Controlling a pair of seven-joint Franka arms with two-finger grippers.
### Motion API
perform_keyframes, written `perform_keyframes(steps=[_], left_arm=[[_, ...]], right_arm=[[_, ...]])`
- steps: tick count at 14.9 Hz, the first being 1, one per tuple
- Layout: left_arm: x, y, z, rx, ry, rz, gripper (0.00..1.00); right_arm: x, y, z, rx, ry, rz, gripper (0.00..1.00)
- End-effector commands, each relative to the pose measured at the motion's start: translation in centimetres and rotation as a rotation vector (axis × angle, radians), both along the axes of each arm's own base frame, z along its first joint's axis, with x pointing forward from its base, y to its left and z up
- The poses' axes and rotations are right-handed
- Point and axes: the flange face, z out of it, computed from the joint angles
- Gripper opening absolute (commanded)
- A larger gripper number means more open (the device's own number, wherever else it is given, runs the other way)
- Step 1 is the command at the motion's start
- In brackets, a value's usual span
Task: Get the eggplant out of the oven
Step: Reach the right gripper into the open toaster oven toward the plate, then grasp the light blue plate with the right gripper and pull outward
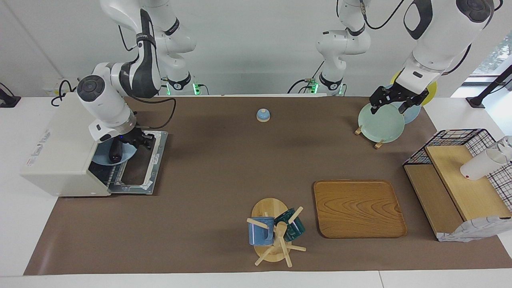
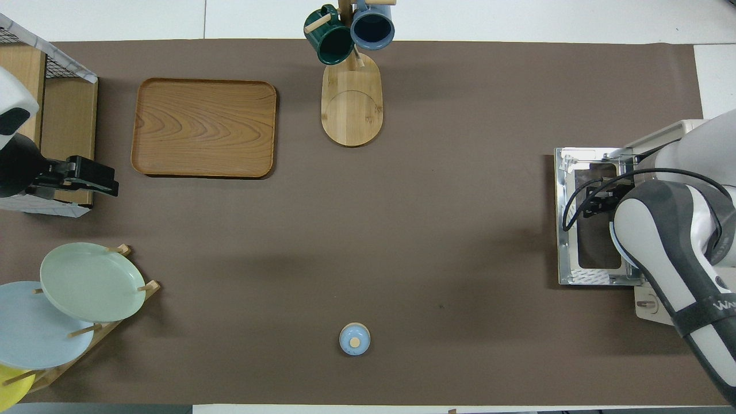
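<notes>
The off-white oven [image 1: 60, 156] stands at the right arm's end of the table, its glass door [image 1: 148, 168] folded down flat onto the mat. A light blue plate [image 1: 102, 158] sits in the oven mouth. The dark eggplant [image 1: 116, 152] is on or just over that plate. My right gripper [image 1: 138, 141] is at the oven mouth, over the door, right beside the eggplant; I cannot tell whether it grips it. In the overhead view the right gripper [image 2: 595, 201] is over the door [image 2: 566, 230] and the eggplant is hidden. My left gripper [image 1: 394, 105] hangs open near the wire-and-wood shelf.
A plate rack [image 1: 380, 124] with several plates stands near the left arm. A wire-and-wood shelf [image 1: 460, 180] holds a white cup [image 1: 480, 164]. A wooden tray [image 1: 358, 208], a mug tree [image 1: 276, 236] and a small blue knobbed lid [image 1: 263, 115] are on the mat.
</notes>
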Motion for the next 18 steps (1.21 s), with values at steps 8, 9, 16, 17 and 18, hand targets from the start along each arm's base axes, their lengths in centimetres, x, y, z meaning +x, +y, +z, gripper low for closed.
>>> perform_keyframes(steps=[8, 9, 16, 17, 18], left_arm=[[-0.5, 0.1, 0.3, -0.007, -0.012, 0.009, 1.00], [-0.5, 0.2, 0.3, -0.007, -0.012, 0.010, 1.00], [-0.5, 0.2, 0.3, -0.007, -0.012, 0.009, 1.00], [-0.5, 0.2, 0.3, -0.007, -0.014, 0.007, 1.00], [-0.5, 0.2, 0.2, -0.007, -0.011, 0.007, 1.00]], right_arm=[[-3.0, -3.3, -1.2, 0.014, 0.016, 0.046, 0.46], [-3.2, -3.2, -1.6, 0.013, 0.004, 0.048, 0.43], [-1.9, 2.9, 0.3, -0.087, 0.049, 0.265, 0.00], [-0.8, 5.5, 1.8, -0.100, 0.057, 0.299, 0.00], [0.1, 8.7, 3.2, -0.115, 0.049, 0.315, 0.00]])
